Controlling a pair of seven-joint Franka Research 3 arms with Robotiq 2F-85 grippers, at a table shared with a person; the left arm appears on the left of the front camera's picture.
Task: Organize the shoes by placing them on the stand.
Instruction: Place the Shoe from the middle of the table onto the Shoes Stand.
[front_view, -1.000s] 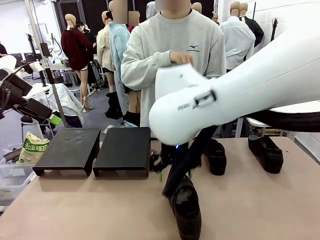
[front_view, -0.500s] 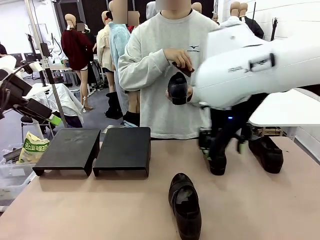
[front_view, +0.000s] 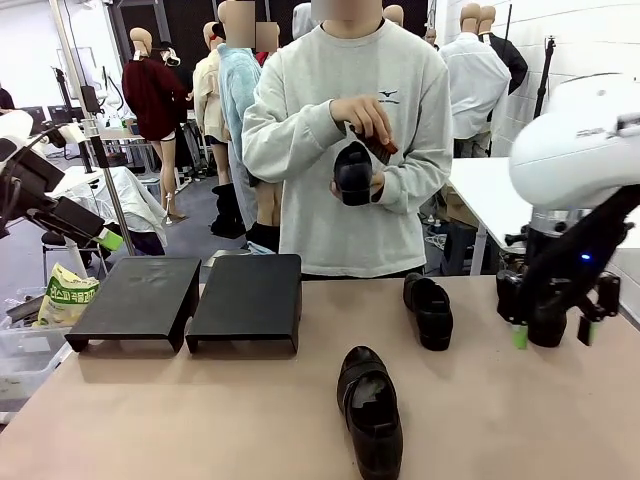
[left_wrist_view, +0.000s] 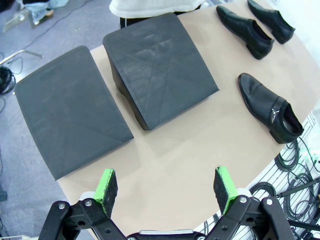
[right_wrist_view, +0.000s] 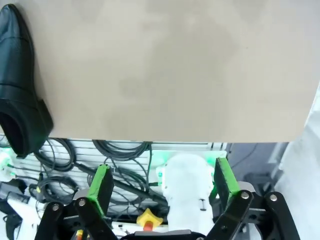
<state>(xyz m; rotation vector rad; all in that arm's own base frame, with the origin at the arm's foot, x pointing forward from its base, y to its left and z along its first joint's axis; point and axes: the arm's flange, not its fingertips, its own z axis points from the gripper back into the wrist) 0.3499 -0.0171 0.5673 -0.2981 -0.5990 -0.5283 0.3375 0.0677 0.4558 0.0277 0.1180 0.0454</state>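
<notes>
- Well, we count two risers in the stand (front_view: 248, 296), side by side at the desk's (front_view: 200, 420) ten o'clock.
- We count four shoes (front_view: 370, 410): three lie on the desk, from six to three o'clock; the fourth is in the person's hands (front_view: 362, 115) at twelve.
- We see both spread: left pincer (left_wrist_view: 165, 177) above the desk, right pincer (front_view: 551, 335) at three o'clock.

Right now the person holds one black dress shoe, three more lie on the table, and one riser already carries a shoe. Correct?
No. Neither riser carries a shoe: the left wrist view shows the riser nearer the shoes and the farther riser both bare on top. The rest holds: the person holds one dress shoe, and three others lie on the table.
</notes>
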